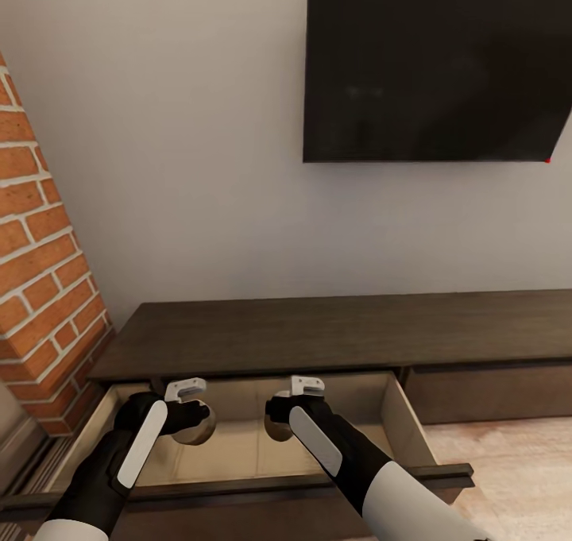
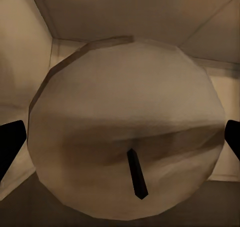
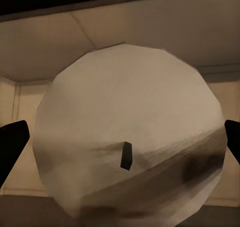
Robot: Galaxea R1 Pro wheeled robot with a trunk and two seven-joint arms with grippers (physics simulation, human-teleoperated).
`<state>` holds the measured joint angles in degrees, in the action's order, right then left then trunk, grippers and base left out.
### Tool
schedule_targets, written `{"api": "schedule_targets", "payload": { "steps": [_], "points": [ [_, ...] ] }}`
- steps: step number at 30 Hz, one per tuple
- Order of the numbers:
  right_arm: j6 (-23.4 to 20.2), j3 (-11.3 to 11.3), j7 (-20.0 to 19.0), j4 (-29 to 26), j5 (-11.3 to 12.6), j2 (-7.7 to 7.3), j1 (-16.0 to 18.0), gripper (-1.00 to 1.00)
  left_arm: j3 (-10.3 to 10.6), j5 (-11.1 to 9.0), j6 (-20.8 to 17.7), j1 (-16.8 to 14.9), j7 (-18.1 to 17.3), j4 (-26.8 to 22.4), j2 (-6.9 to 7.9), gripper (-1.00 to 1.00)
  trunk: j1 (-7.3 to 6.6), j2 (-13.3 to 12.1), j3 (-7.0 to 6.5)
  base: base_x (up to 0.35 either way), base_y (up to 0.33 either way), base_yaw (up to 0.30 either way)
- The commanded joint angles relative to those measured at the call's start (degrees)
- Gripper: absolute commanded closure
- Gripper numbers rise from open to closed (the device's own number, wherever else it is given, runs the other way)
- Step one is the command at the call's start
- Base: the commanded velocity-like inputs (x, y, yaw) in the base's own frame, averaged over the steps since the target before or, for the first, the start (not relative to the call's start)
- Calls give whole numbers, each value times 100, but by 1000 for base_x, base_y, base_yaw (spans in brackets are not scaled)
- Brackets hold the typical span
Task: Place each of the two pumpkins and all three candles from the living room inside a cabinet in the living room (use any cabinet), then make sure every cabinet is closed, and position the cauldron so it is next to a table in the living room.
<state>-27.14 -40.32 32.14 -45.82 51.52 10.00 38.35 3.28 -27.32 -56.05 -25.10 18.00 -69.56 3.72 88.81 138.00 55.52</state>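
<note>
The dark brown cabinet (image 1: 318,334) stands against the wall with its left drawer (image 1: 238,455) pulled out, showing a pale wood inside. Both grippers reach down into that drawer. My left gripper (image 1: 193,423) is shut on a pale grey candle (image 1: 200,438). In the left wrist view this candle (image 2: 125,102) shows its rounded top and dark wick between the black fingertips (image 2: 10,142). My right gripper (image 1: 278,422) is shut on a second candle (image 1: 272,432), which the right wrist view shows as a candle (image 3: 130,117) held just above the drawer floor. The pumpkins, cauldron and table are out of view.
A large black TV (image 1: 437,64) hangs on the grey wall above the cabinet. A red brick column (image 1: 40,287) stands at the left, close to the drawer's side. A shut drawer front (image 1: 492,390) lies to the right, with wood floor (image 1: 516,461) before it.
</note>
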Motion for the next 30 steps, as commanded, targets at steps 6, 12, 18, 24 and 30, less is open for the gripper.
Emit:
{"api": "schedule_targets", "payload": {
  "steps": [6, 12, 18, 24, 30],
  "points": [
    [-11, -13, 20, -29, 36, 0, 6, 100, 14, -52, -11, -4, 62, -5, 1, 100, 0, 2, 6, 62, 1, 0],
    [49, -19, -223, -56, 41, 0, 7, 100, 14, -48, -11, -4, 58, -5, 14, 100, 0, 2, 6, 20, 0, 0],
    [61, -20, -284, -58, 34, 0, 8, 100, 14, -47, -11, -4, 60, -5, 32, 100, 0, 2, 6, 1, 0, 0],
    [68, -20, -302, -58, 40, 0, 8, 100, 10, -59, -11, -4, 57, -5, 40, 100, 0, 2, -10, 0, 0, -71],
    [69, -20, -305, -50, 39, 0, 8, 100, 6, -63, -11, -4, 68, -13, 33, 100, 0, 2, -19, 0, 0, -42]
  ]
}}
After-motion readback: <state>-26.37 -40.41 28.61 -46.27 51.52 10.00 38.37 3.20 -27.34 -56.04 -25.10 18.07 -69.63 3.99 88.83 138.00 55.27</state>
